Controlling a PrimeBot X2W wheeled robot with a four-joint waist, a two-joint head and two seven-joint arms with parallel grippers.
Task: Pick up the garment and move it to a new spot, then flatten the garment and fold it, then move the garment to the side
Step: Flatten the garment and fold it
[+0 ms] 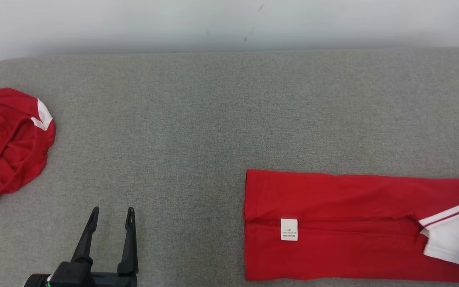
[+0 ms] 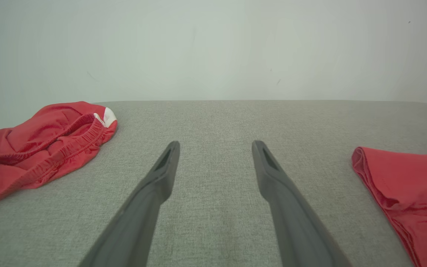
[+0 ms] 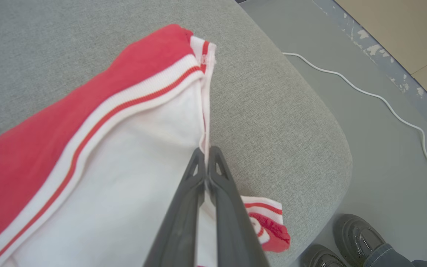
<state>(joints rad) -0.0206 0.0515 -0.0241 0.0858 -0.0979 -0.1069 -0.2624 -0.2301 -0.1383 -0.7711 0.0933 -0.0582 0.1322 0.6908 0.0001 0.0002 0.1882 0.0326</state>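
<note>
Two grippers do different jobs. The right gripper (image 3: 207, 150) pinches the white edge of the folded red garment (image 1: 333, 223) at the right end of the grey table (image 1: 197, 119), likely to fold it over. The left gripper (image 1: 112, 210) hangs spread wide, holding nothing.

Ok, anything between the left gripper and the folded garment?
Nothing visible: bare grey pad lies between the open left gripper and the folded garment. The crumpled red cloth sits on its other side.

My left gripper (image 1: 112, 209): long matte-black tapered fingers (image 1: 129, 239), slotted tips, black base (image 1: 94, 277) with a green mark (image 1: 48, 284); right gripper (image 3: 207, 151): same dark grey, slotted tips.
</note>
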